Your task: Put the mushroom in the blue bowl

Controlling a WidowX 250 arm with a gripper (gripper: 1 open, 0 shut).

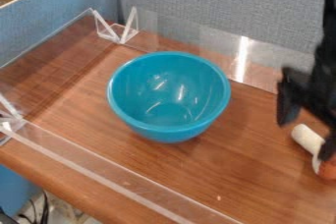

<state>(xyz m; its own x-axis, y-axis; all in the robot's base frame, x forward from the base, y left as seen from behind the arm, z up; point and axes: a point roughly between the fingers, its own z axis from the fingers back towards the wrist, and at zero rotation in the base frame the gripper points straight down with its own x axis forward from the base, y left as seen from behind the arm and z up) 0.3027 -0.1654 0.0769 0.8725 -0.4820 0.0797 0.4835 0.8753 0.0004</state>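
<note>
My fingers (pixel 305 108) hung blurred and apart over the mushroom (pixel 309 140), which lay on its side on the desk (pixel 125 159), right of the blue bowl (pixel 168 97). I judged it best to centre over the stem, then lower gently before closing.

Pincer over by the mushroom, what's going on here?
The robot arm is reaching toward the mushroom at the right of the table. Its dark, blurred pincer hangs in front of it, partly hiding it; I can't tell whether they touch. The blue bowl sits upright nearby, with no mushroom in it.
</note>
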